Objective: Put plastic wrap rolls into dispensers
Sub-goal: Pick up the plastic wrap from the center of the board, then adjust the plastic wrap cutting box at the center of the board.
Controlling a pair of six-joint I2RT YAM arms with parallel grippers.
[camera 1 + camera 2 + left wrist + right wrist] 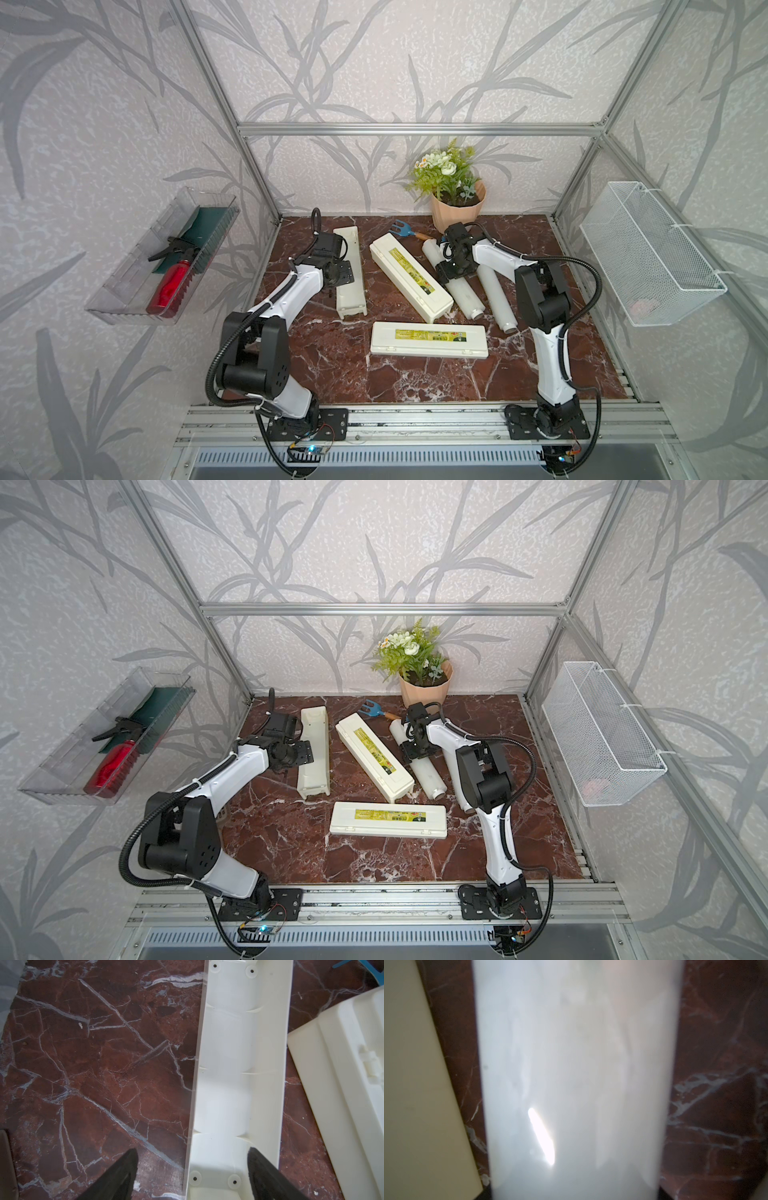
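Straddling open dispenser (226, 1084) edge, left tool (191, 1149) spread empty, right tool (452, 272) astride roll (577, 1064), grip unclear.

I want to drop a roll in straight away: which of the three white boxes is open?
The unlabelled box by the left tool: its hollow inside faces up. The diagonal box and the front box show shut lids with yellow-green labels.

- Left arm (291, 286) reaches forward from its base, elbow bent, wrist pitched down.
- Left gripper (192, 1150) points down at a tilt. Its fingers (124, 1167) are clearly apart with nothing clamped.
- Right arm (498, 257) stands up to a high elbow, and the forearm reaches forward and inward.
- Right gripper (453, 272) sits low, pointing down. Its fingers are barely visible in the wrist view, so their spread is unclear.
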